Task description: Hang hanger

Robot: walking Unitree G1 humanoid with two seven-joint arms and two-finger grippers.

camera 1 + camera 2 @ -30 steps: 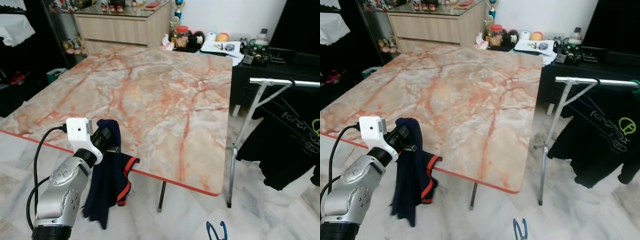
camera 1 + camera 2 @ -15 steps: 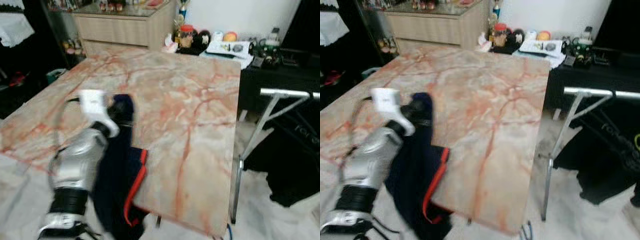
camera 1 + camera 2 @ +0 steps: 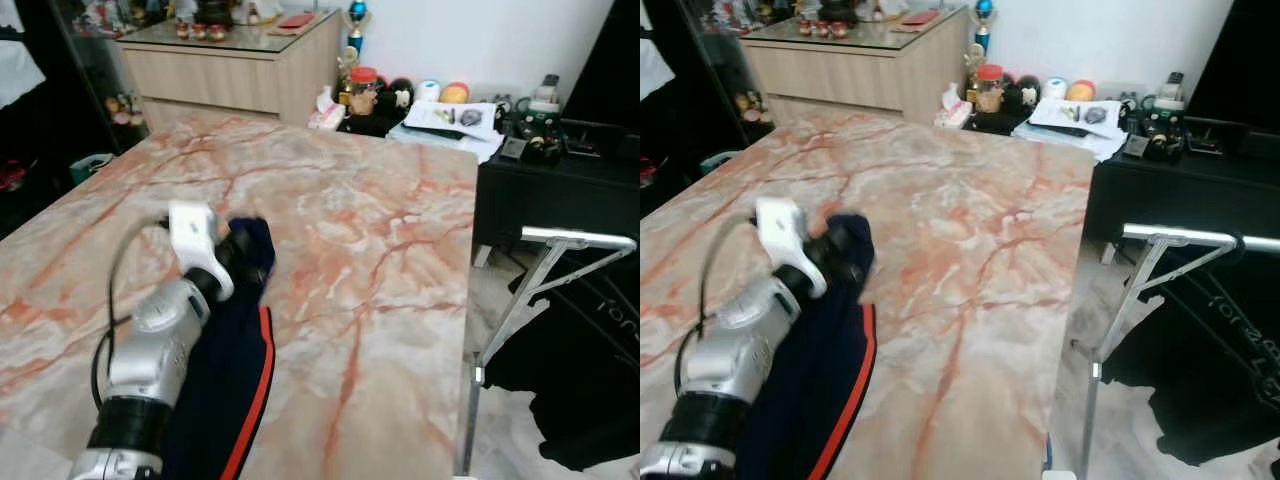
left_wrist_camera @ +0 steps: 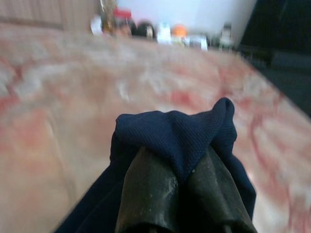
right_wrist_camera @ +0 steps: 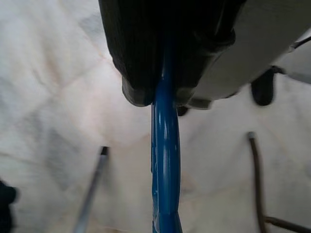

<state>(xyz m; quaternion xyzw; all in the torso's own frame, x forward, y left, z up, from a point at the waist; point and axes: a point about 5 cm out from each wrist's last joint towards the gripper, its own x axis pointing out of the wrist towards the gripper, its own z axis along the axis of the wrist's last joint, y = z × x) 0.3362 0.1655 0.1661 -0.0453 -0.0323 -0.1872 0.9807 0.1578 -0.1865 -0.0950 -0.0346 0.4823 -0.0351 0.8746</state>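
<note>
My left gripper (image 3: 246, 262) is shut on a bunch of a navy garment (image 3: 228, 385) with an orange-red stripe. It holds the garment low over the near part of the marble table (image 3: 390, 230). The cloth trails back along my silver arm toward the table's near edge. In the left wrist view the navy fabric (image 4: 177, 130) is folded over both black fingers (image 4: 148, 189). In the right wrist view my right gripper (image 5: 163, 94) is shut on a blue hanger (image 5: 165, 165), low above the pale marble floor.
A silver drying rack (image 3: 575, 239) stands right of the table, with a black T-shirt (image 3: 590, 400) hanging on it. Behind it is a black side table (image 3: 560, 160) with clutter. A wooden cabinet (image 3: 230, 70) stands at the back. Thin metal legs (image 5: 90, 196) rise from the floor near the hanger.
The camera has moved forward over the table. My left arm has carried the navy garment from hanging off the near edge in over the tabletop.
</note>
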